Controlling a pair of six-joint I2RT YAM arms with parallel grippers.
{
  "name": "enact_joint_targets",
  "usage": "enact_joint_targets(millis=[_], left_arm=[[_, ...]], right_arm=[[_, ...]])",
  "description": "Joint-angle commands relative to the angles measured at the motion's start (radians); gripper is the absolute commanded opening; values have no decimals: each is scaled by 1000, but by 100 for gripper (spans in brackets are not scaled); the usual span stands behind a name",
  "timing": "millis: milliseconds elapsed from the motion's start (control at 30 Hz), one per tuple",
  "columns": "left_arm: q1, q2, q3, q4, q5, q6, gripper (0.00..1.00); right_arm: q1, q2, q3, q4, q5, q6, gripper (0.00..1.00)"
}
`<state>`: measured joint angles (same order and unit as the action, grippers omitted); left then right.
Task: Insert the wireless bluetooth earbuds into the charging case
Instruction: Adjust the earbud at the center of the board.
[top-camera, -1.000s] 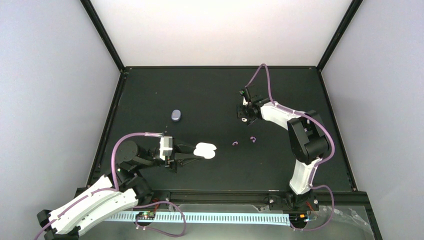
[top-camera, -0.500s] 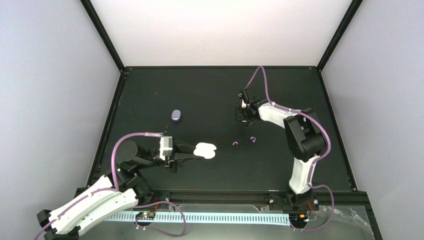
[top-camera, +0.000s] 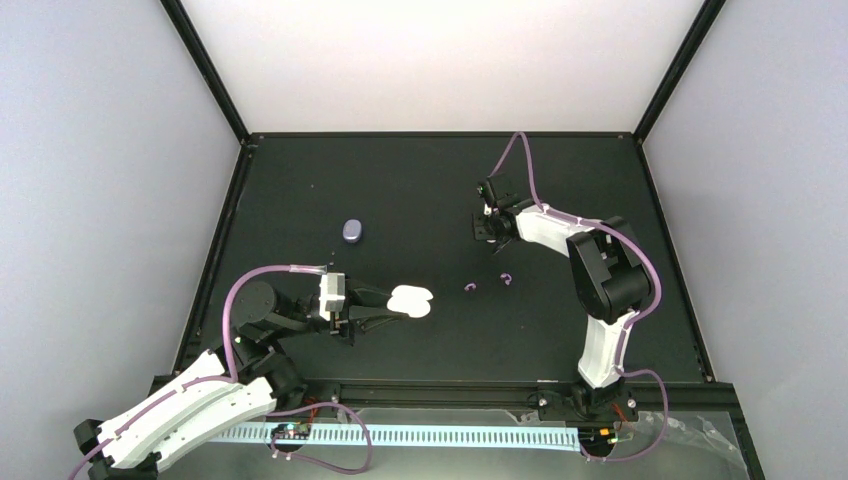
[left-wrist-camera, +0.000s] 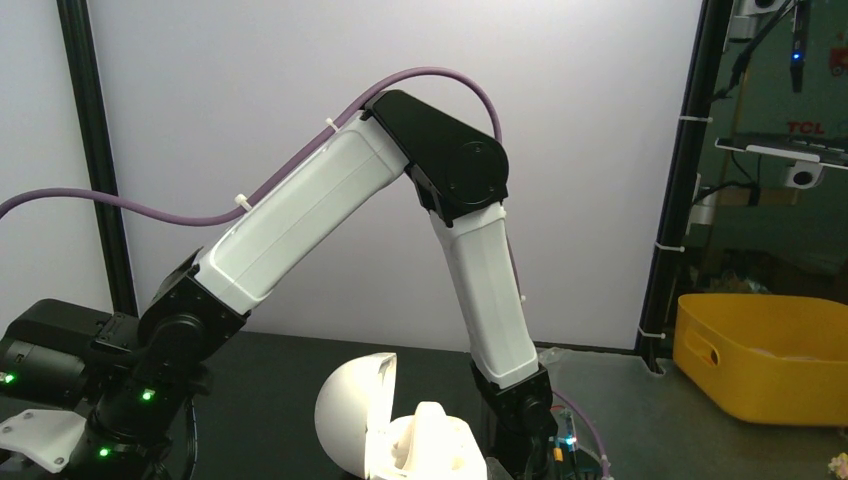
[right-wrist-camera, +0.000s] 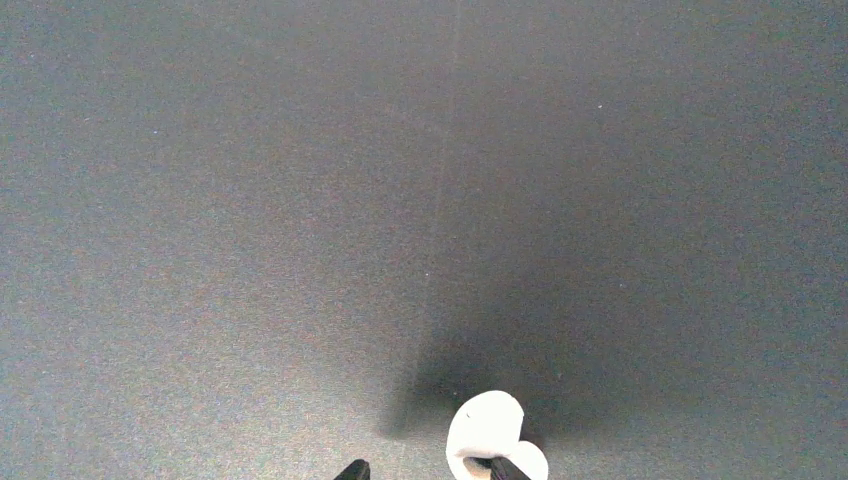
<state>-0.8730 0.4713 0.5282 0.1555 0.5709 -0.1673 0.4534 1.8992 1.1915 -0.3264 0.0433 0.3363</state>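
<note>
My left gripper (top-camera: 392, 305) is shut on the open white charging case (top-camera: 411, 300), holding it low over the table. In the left wrist view the case (left-wrist-camera: 455, 455) has its lid (left-wrist-camera: 345, 410) swung up, and a white curved piece (left-wrist-camera: 432, 420) sits in it. My right gripper (top-camera: 486, 231) is low over the back middle of the table. In the right wrist view it (right-wrist-camera: 428, 472) is open, and a white earbud (right-wrist-camera: 485, 428) lies against its right fingertip (right-wrist-camera: 505, 468). Two purple earbuds (top-camera: 469, 288) (top-camera: 507, 279) lie on the table between the arms.
A closed purple case (top-camera: 352, 231) lies on the black table (top-camera: 400, 190) at the left middle. Black frame posts and pale walls surround the table. A yellow bin (left-wrist-camera: 765, 350) stands outside the cell.
My right gripper has shifted slightly left and settled over the white earbud, which now shows less from above. The left arm and the case have not moved.
</note>
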Motion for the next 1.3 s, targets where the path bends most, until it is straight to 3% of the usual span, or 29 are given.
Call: enact_joint_targets(millis=[0,500,1067,1167,1267], left_arm=[[-5,-2,10,-2,-1,12,2],[-5,-6,10,-3,-1,12,2],[-6,-4,10,-1,3,9,2],[-5,-5,10,-1,4,10,2],[-4,-5,10,-1,3,9,2]], right_arm=[[-5,16,13,-25,80,-25,31],[-7,15,8,-31,157,-40,21],[-7,3,-1,-31,168,-42,1],[-7,1,0,-34,169,-41,1],[-7,1,0,-35,166,-39,11]])
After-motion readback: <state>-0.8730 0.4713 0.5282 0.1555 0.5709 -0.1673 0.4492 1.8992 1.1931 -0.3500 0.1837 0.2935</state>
